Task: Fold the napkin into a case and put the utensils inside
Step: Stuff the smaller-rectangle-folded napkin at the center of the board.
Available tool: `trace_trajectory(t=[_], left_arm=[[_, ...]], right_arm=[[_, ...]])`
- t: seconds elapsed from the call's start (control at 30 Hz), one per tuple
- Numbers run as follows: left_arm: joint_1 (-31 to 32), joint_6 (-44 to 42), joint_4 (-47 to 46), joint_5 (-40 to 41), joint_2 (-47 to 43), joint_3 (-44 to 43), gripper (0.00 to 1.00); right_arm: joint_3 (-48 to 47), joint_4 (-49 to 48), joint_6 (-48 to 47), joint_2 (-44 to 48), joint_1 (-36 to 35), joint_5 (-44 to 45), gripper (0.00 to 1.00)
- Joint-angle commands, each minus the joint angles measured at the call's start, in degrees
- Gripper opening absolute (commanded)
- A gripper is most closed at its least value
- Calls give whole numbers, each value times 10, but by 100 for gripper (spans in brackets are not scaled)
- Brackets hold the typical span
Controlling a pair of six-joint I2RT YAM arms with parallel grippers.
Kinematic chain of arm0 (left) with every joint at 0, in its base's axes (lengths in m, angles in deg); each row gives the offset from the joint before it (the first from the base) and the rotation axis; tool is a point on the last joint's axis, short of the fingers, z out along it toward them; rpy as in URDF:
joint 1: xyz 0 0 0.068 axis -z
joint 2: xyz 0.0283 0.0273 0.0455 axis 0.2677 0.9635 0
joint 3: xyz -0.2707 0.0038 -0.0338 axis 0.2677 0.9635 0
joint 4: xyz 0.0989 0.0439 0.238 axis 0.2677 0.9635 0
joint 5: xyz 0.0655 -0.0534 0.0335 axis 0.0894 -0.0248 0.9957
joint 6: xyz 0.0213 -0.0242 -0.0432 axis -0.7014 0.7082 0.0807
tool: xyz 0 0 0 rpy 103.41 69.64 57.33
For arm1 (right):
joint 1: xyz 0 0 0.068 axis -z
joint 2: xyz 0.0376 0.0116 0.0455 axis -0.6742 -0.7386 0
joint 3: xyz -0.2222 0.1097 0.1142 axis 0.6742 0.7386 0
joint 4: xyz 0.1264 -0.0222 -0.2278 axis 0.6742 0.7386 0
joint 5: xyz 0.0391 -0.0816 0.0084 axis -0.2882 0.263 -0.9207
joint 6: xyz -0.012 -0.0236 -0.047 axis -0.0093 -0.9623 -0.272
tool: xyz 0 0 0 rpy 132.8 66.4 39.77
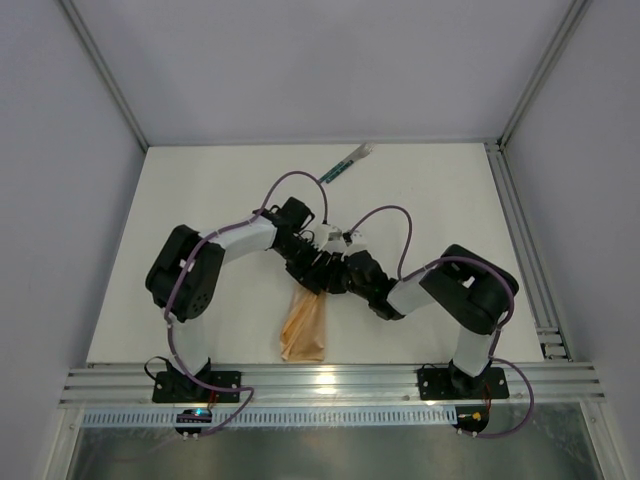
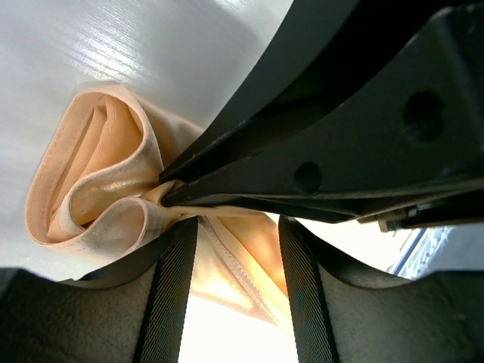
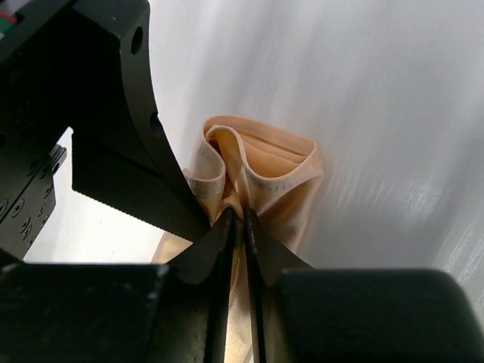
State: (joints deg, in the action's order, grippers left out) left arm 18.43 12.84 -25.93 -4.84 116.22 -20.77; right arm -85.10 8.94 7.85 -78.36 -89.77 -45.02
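Observation:
The peach-tan napkin (image 1: 305,325) is bunched and lifted at its top, with the rest hanging down towards the near table edge. My right gripper (image 1: 333,277) is shut on a gathered fold of it; in the right wrist view its jaws (image 3: 236,218) pinch the cloth (image 3: 265,170). My left gripper (image 1: 313,266) faces the right one. In the left wrist view its fingers (image 2: 238,227) stand apart with a hemmed edge of the napkin (image 2: 98,174) passing between them, not clamped. The utensils (image 1: 347,163), green-handled, lie at the far edge of the table.
The white table (image 1: 200,200) is bordered by grey walls and an aluminium rail (image 1: 520,230) on the right. Purple cables loop over both arms. The two grippers are almost touching above the table's middle.

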Motion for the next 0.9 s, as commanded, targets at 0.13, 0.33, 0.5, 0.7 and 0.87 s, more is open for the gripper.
trace_trajectory(t=[0.13, 0.33, 0.5, 0.7, 0.87], left_arm=[[-9, -32, -54, -5, -15, 24, 53], [-10, -27, -47, -7, -13, 19, 55], [-11, -27, -46, -2, -8, 18, 55], [-11, -27, -46, 1, -8, 17, 56], [-11, -24, -47, -2, -6, 17, 56]], right_arm=[[28, 38, 12, 23, 23, -66, 26], [35, 20, 23, 26, 35, -97, 31], [29, -21, 27, 15, 40, -140, 36], [30, -35, 35, 5, 40, -153, 44], [16, 9, 20, -2, 40, -132, 44]])
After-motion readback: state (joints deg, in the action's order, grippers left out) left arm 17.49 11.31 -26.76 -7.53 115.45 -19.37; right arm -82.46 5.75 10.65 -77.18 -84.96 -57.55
